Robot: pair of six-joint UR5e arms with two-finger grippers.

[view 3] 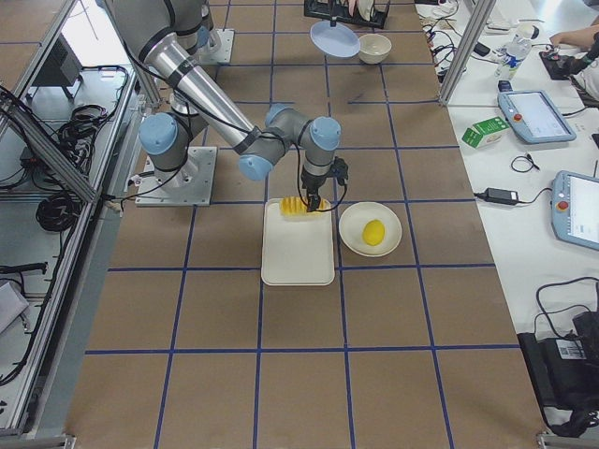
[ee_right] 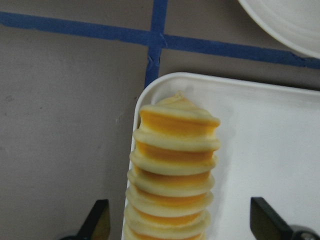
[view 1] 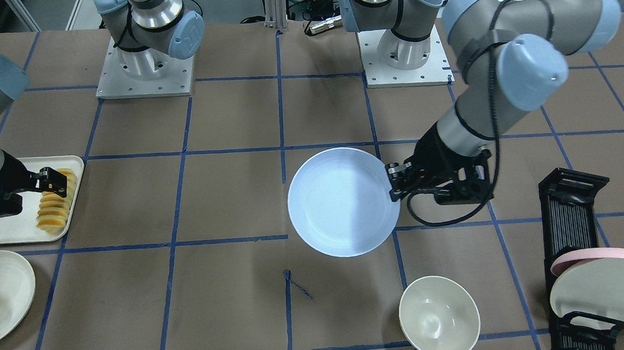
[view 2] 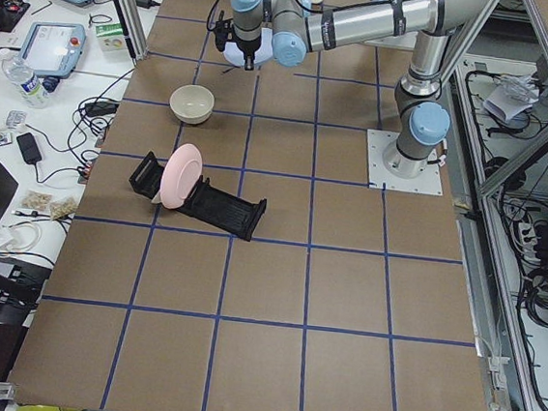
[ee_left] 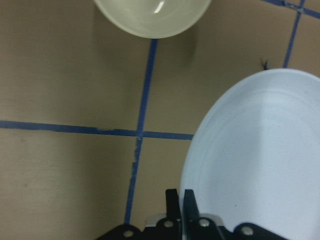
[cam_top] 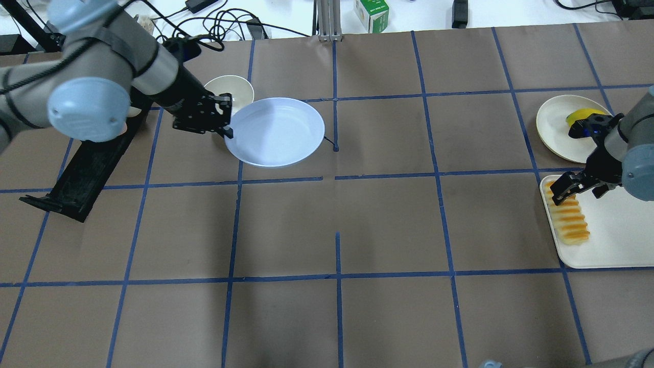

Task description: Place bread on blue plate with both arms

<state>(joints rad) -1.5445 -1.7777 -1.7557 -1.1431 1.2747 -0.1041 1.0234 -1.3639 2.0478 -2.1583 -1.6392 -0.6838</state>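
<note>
The blue plate (view 1: 341, 203) hangs a little above the table's middle, slightly tilted. My left gripper (view 1: 394, 183) is shut on its rim, which the left wrist view shows pinched between the fingers (ee_left: 188, 200). The bread (cam_top: 567, 217), a ridged yellow-and-orange loaf, lies along the edge of a white tray (cam_top: 613, 240). My right gripper (cam_top: 559, 191) is open and sits low over one end of the loaf. In the right wrist view its two fingers (ee_right: 100, 220) stand wide on either side of the bread (ee_right: 175, 170), with gaps on both sides.
A cream bowl (view 1: 439, 317) stands near the blue plate. A black dish rack (view 1: 573, 217) holds a pink-rimmed plate (view 1: 610, 280). A cream plate (cam_top: 552, 128) with a yellow fruit (cam_top: 582, 115) sits beside the tray. Both arm bases stand at the robot's side of the table.
</note>
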